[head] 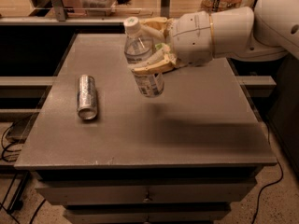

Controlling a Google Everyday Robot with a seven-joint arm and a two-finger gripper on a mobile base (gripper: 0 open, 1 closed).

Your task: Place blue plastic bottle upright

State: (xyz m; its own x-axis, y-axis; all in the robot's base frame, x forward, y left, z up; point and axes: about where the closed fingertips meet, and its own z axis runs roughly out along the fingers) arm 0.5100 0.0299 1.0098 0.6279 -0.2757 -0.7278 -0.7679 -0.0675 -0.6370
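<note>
The blue plastic bottle (143, 62) is clear with a white cap at the top and a label near its base. It hangs nearly upright, cap tilted a little to the left, above the middle of the grey table (187, 125). My gripper (148, 45) comes in from the right and is shut on the bottle's middle, one finger (149, 24) behind it and one in front. The bottle's base is above the tabletop; it does not touch.
A silver metal drink can (87, 96) lies on its side on the left part of the table. Drawers run below the table's front edge. A shelf with containers stands behind the table. Cables lie on the floor at left and right.
</note>
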